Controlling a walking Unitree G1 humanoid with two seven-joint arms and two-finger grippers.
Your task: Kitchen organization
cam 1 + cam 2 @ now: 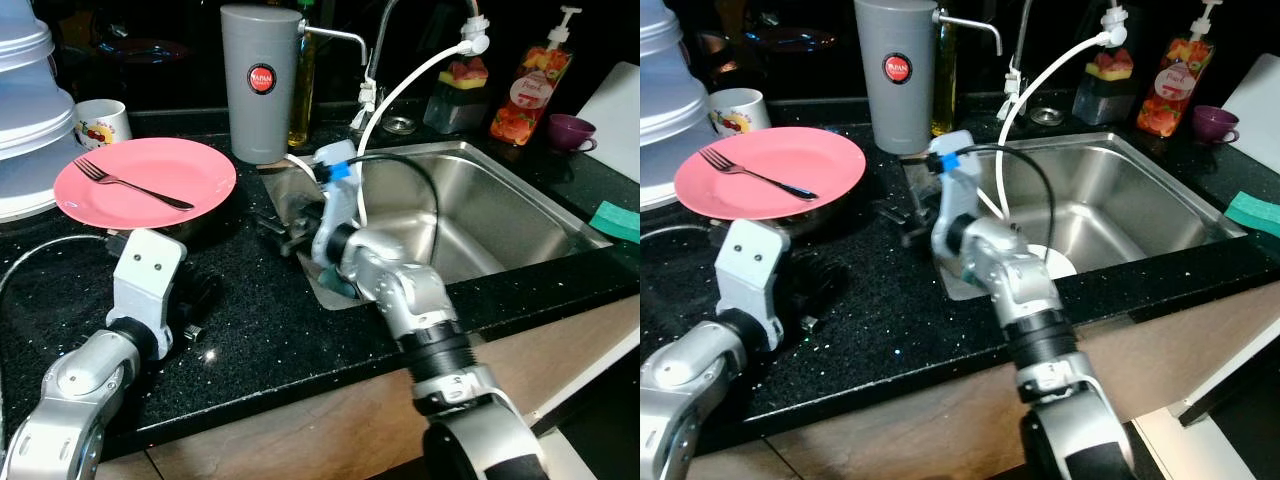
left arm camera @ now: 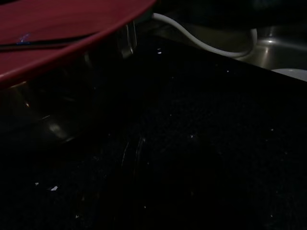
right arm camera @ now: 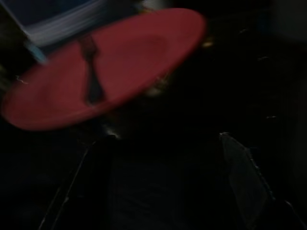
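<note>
Nothing sorted yet, I'd say; pink plate (image 1: pixel 145 182) w/ fork (image 1: pixel 130 183) sits on black speckled counter (image 1: pixel 250 340) left of steel sink (image 1: pixel 470 200); right gripper (image 1: pixel 290 228) hovers by sink's near-left corner, left gripper (image 1: pixel 195 300) low below plate; can't tell either's fingers; grey canister (image 1: pixel 260 80) behind; dim kitchen.

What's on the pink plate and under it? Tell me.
A metal fork lies on the pink plate. The plate sits raised on a shiny metal vessel; most of that, and anything in it, is covered by the plate.
</note>
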